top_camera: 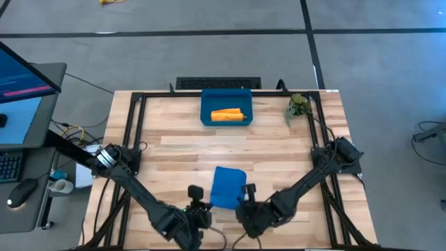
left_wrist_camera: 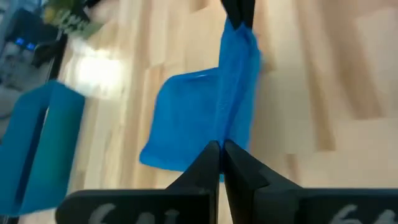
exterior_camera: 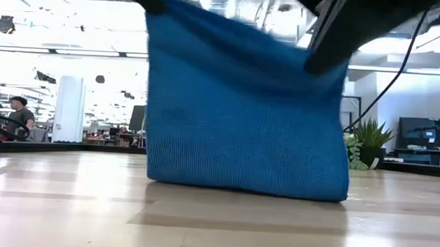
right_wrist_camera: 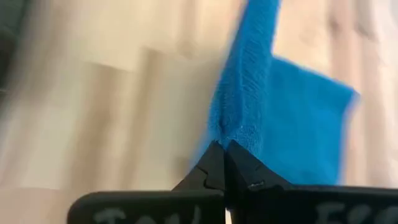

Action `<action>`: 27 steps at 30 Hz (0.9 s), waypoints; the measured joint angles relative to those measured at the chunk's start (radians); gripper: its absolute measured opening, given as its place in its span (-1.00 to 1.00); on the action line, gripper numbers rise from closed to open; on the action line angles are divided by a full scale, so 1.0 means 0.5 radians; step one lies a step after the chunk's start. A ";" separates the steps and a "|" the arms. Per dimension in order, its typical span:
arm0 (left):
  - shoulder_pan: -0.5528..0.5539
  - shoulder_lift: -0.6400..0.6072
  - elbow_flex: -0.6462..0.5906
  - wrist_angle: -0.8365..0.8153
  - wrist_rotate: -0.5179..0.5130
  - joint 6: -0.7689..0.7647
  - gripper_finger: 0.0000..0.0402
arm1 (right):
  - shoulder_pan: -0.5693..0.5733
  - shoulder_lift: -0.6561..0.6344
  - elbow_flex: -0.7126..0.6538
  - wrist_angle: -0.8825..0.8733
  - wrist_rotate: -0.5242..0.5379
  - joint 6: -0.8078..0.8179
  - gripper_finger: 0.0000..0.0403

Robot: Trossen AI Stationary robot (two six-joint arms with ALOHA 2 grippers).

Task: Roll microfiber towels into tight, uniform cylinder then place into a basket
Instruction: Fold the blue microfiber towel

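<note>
The left gripper [left_wrist_camera: 220, 147] and the right gripper [right_wrist_camera: 222, 147] are both closed on the top edge of the blue towel [top_camera: 228, 187]. It hangs between them (lower edge touching the table [top_camera: 279, 143]), near the front edge.

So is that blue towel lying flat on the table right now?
No. The blue towel hangs from its top edge, lower edge touching the table, pinched by the left gripper and right gripper.
</note>
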 joint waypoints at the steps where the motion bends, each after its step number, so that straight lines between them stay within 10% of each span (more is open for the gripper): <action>1: 0.036 0.000 -0.010 -0.003 -0.003 -0.023 -1.00 | -0.026 0.000 0.000 -0.071 0.027 0.039 -0.95; 27: 0.590 -0.001 -0.321 0.104 0.350 -0.127 -0.89 | -0.381 0.008 -0.311 -0.014 -0.106 0.478 -0.82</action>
